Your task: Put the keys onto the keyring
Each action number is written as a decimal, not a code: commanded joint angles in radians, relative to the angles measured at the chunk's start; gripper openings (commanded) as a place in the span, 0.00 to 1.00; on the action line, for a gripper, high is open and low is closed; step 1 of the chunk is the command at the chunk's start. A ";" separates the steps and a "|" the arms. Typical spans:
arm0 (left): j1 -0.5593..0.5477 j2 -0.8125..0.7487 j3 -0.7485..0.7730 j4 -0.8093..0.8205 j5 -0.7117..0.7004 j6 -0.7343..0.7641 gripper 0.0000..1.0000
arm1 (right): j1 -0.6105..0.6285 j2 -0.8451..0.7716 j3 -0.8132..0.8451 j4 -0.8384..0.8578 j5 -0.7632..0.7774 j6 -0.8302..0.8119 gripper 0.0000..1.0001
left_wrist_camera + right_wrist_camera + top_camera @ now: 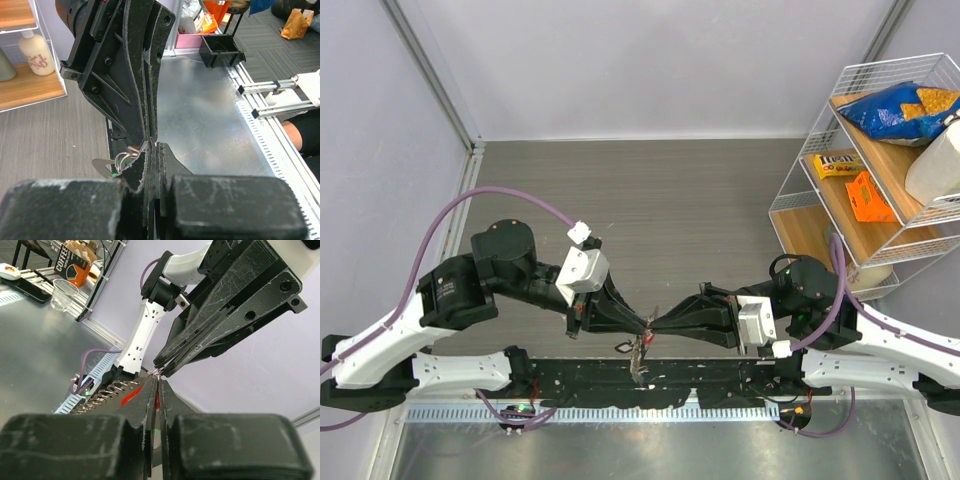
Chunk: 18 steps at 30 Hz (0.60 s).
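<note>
mid-threading imo: my left pincer [646, 322] shut on keyring [122, 160] above table [670, 220] near edge, keys [640, 352] dangling below, right pincer [656, 324] nearly closed tip-to-tip, on what idk; next i need a fine wire-split.

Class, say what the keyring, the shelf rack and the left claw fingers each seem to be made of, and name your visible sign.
Keyring: thin shiny metal wire, by its silver glint. Shelf rack: white-coated wire frame; boards look like light wood, tan and matt. Left claw fingers: matt black, probably plastic, scuffed pale along the edges.
</note>
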 commanded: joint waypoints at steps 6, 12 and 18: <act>-0.001 -0.037 -0.001 0.057 -0.003 0.001 0.00 | 0.006 0.000 0.042 -0.002 -0.001 0.013 0.06; -0.001 -0.045 -0.003 0.059 -0.011 0.002 0.00 | 0.008 -0.021 0.048 -0.051 -0.019 0.007 0.06; -0.002 -0.047 0.000 0.065 -0.028 -0.001 0.00 | 0.011 -0.017 0.058 -0.069 -0.035 -0.002 0.06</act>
